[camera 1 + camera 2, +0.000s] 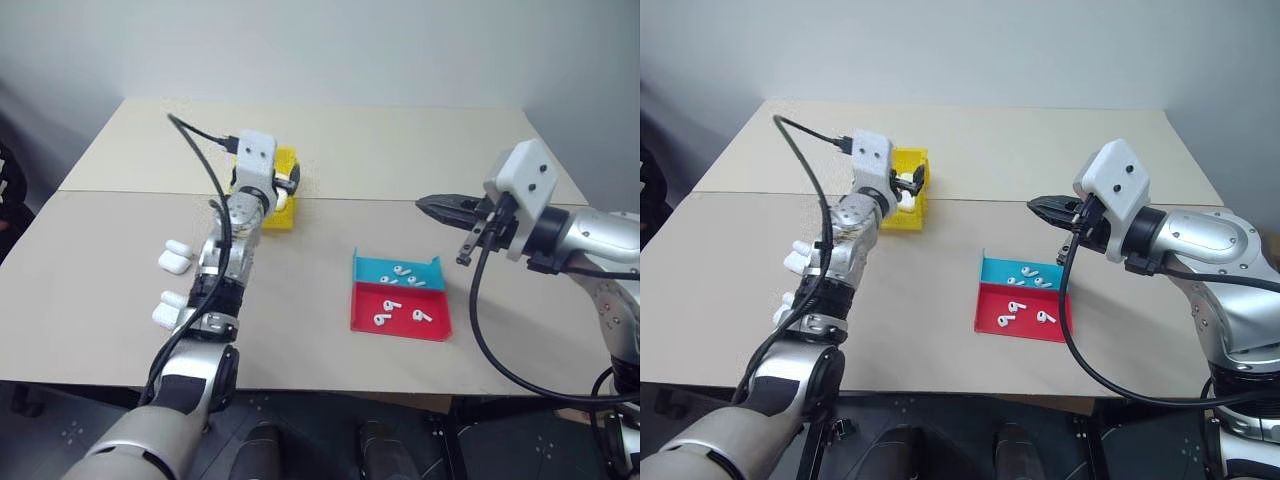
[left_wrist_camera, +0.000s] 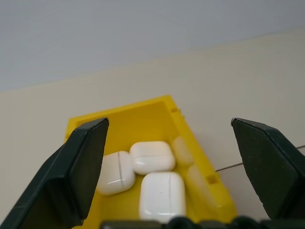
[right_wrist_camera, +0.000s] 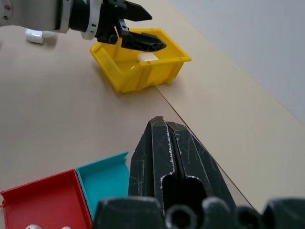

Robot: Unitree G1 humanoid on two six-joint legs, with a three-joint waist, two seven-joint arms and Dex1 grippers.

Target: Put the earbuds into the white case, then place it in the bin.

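Hovering over the yellow bin (image 1: 284, 190) at the far left of the table (image 1: 400, 150), the left gripper (image 2: 167, 162) has its 2 fingers (image 2: 83, 167) spread wide with nothing between them. In the left wrist view, 3 white cases lie on the bin floor directly ahead of and below those fingers; the nearest white case (image 2: 162, 194) sits almost centred under the gap, its lid seam running along the line the fingers point, so it reads as the one just let go, though that is a judgement. The right gripper (image 1: 440, 208) hangs well above the table on the other side, fingers pressed together and empty, pointing across toward the bin. Below and a little nearer the robot than it sit the blue tray (image 1: 398, 272) and the red tray (image 1: 400, 310), each holding loose earbuds (image 1: 402, 270). 2 more white cases (image 1: 176, 257) rest on the table beside the left forearm, outside the bin. For another round, the right arm is the nearer to the earbuds and the left the nearer to the spare cases; the bin lies closest to the left fingers.
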